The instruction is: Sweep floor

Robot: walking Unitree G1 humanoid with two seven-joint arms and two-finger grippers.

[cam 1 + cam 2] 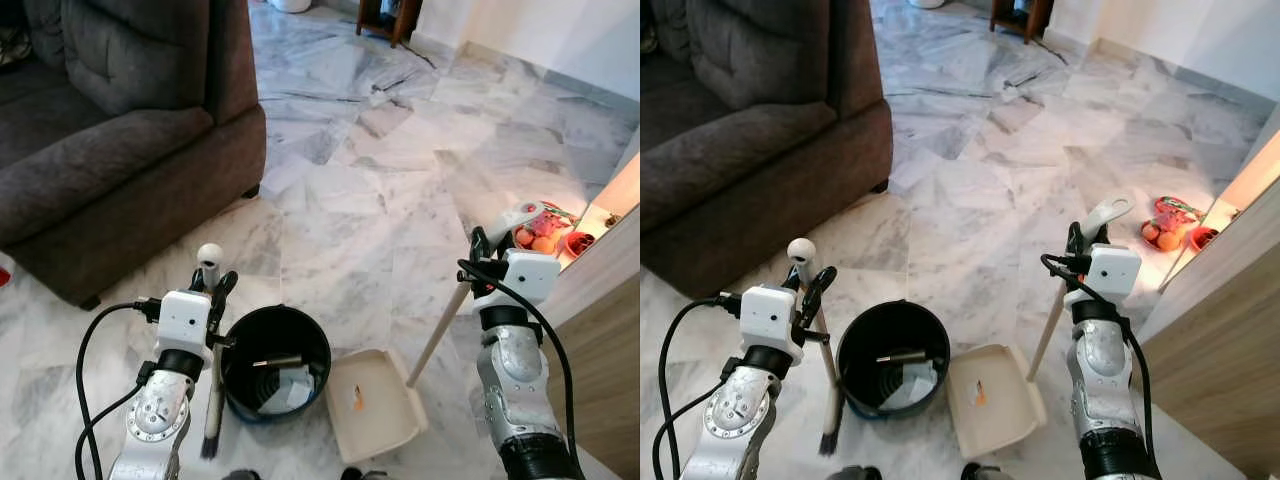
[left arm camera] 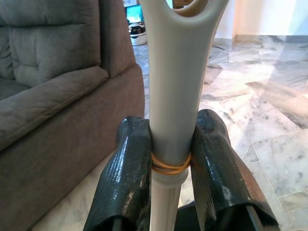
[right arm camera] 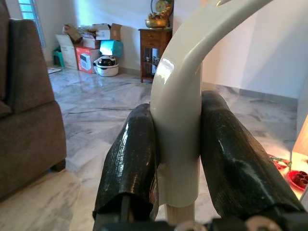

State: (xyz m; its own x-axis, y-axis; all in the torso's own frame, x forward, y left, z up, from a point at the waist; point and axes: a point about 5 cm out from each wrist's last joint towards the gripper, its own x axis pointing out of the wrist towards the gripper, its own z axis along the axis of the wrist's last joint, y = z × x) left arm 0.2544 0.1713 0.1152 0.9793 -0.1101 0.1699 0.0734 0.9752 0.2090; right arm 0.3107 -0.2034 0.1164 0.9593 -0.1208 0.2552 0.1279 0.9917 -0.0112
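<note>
The broom [image 1: 212,395] is clamped by the left gripper [image 1: 214,285] high on its handle, both fingers [image 2: 126,178] pressed against the shaft; it is held nearly upright, with the bristles touching the floor [image 1: 380,190] just left of the bin [image 1: 275,363]. The dustpan [image 1: 372,402] is gripped by the right gripper [image 1: 1077,243] at the curved top of its long handle, which slants down and left to the pan lying flat on the floor just right of the bin. A small orange scrap [image 1: 358,399] is seen inside the pan, and rubbish lies in the bin. Bin stands between broom and pan, so the bristles would have to be carried round it to reach the pan's open side. The sofa [image 1: 110,130] stands far left. The pan probably needs tipping into the bin next, a job for the right arm.
</note>
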